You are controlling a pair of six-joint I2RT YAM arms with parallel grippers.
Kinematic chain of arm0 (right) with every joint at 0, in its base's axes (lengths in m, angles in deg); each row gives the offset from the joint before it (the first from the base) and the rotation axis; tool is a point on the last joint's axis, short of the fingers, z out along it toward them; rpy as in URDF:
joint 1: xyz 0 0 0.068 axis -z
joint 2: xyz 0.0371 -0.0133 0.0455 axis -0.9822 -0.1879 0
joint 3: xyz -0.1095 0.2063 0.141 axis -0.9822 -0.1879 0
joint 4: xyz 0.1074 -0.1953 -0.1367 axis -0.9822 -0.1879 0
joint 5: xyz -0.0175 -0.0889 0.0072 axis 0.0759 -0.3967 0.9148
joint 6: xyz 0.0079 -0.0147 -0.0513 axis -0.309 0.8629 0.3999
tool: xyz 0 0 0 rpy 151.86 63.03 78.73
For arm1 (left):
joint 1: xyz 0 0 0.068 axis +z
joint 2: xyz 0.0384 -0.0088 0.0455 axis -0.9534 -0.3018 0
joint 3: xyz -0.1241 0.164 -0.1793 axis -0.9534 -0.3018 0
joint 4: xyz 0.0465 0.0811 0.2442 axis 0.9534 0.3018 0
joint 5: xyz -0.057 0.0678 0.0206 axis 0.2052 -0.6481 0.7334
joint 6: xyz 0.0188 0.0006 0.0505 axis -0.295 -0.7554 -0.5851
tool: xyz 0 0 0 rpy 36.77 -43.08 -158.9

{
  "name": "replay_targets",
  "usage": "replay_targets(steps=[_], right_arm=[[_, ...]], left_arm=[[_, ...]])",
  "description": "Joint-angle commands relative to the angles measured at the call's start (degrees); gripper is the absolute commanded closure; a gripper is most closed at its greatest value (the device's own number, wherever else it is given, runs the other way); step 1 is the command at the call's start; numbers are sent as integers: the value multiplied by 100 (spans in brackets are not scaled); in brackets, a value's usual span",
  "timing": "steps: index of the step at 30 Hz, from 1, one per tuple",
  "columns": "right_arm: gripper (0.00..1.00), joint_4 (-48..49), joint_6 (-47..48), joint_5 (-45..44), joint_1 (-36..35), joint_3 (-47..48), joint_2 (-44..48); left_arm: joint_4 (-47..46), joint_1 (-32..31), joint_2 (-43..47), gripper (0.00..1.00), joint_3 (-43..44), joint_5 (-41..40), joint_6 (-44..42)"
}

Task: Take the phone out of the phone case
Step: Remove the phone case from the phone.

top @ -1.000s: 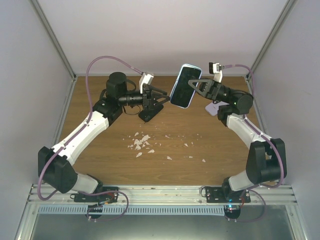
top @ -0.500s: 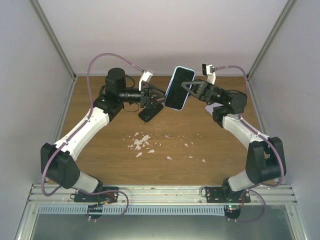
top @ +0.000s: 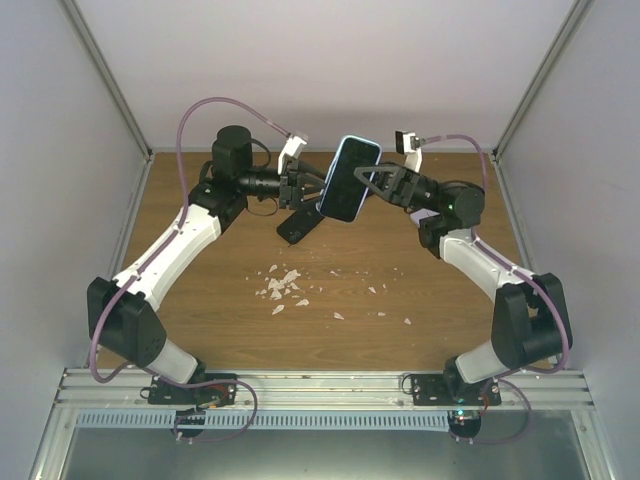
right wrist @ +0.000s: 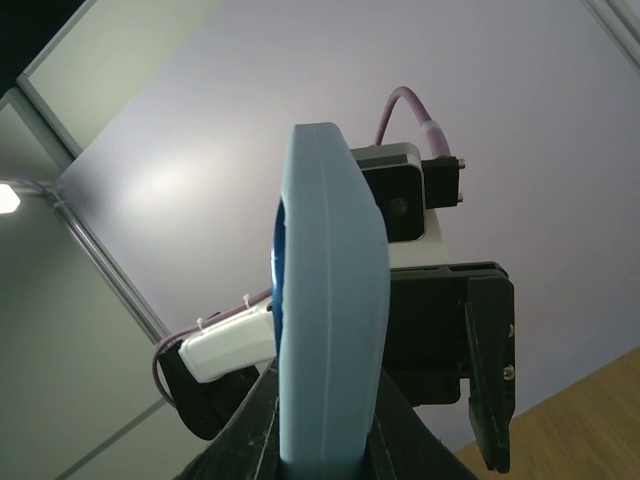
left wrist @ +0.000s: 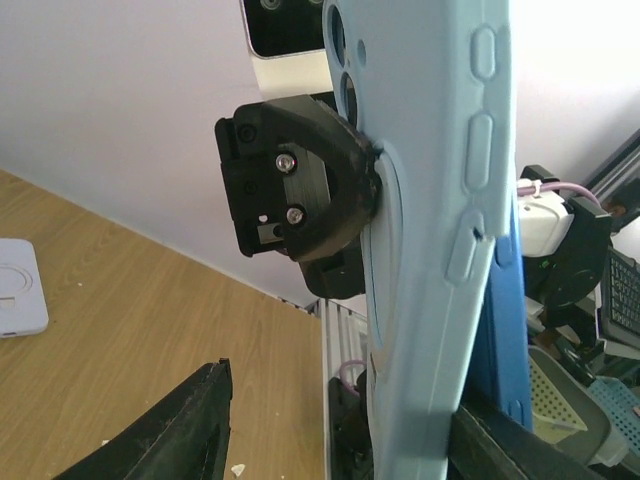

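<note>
A phone in a light blue phone case [top: 348,178] is held up on edge above the back of the table, screen toward the camera. My right gripper [top: 372,184] is shut on its right edge; in the right wrist view the case [right wrist: 330,300] rises from between the two black fingers [right wrist: 240,435]. My left gripper [top: 316,190] is open, its jaws set either side of the phone's left edge. In the left wrist view the case [left wrist: 440,250] and the dark blue phone [left wrist: 505,330] stand close to the right finger [left wrist: 500,445], far from the left finger [left wrist: 170,430].
A dark flat object [top: 298,226] lies on the wooden table below the left gripper. White crumbs [top: 282,287] are scattered mid-table. A white puck [left wrist: 18,288] lies on the wood. Pale walls enclose the back and sides.
The right gripper has carried the phone leftward, so the phone's edge now stands between the left fingers.
</note>
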Motion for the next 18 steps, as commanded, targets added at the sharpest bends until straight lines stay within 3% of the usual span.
replay_targets(steps=[1, 9, 18], right_arm=[[99, -536, 507, 1326, -769, -111, 63], [100, -1042, 886, 1466, -1032, 60, -113], [99, -2884, 1959, 1436, -706, 660, -191]], left_arm=[[-379, -122, -177, 49, 439, -535, -62], [-218, -411, -199, 53, 414, -567, -20], [-1302, -64, -62, 77, -251, -467, 1536]])
